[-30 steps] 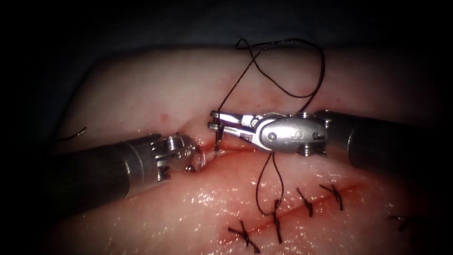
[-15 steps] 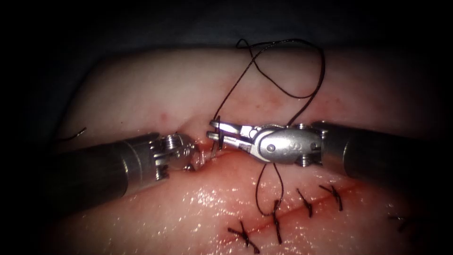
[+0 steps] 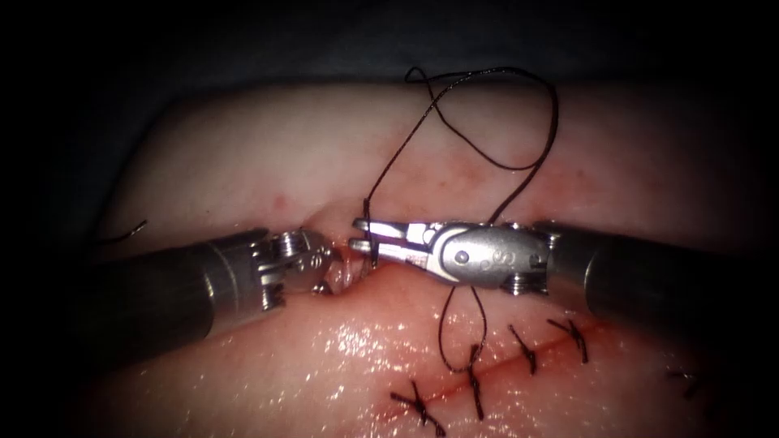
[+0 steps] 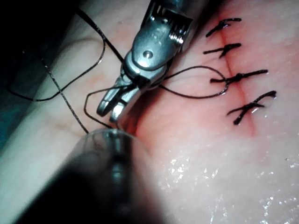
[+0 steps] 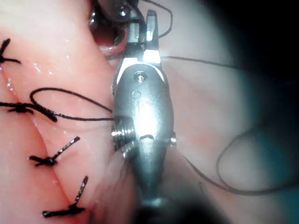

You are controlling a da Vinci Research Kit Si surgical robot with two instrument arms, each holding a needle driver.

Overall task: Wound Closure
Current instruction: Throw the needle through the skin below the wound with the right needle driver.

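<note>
On the tissue [image 3: 243, 162], my right tool [image 3: 357, 233] reaches in from the right to the open cut [image 3: 398, 261]. Its jaws are slightly parted, with black thread looped around them. Black thread [image 3: 519, 75] rises from beside the jaw tips, loops over the far tissue and runs back behind the right tool to a stitch [image 3: 474, 358]. My left tool [image 3: 331, 276] meets the cut from the left, its jaws shut on a raised lip of tissue. The right tool [image 4: 110, 109] also appears in the left wrist view, and its jaws [image 5: 144, 23] in the right wrist view.
A second, closed cut runs below the tools with several dark stitches [image 3: 527, 347], also in the wrist views [image 4: 238, 77] [image 5: 46, 161]. A short cut end of thread [image 3: 130, 231] lies on the tissue far left. Red fluid wets the cut edges.
The right tool has moved down and slightly left with the thread looped around its jaws, bringing their tips near the left tool. The left tool has held its place on the tissue.
</note>
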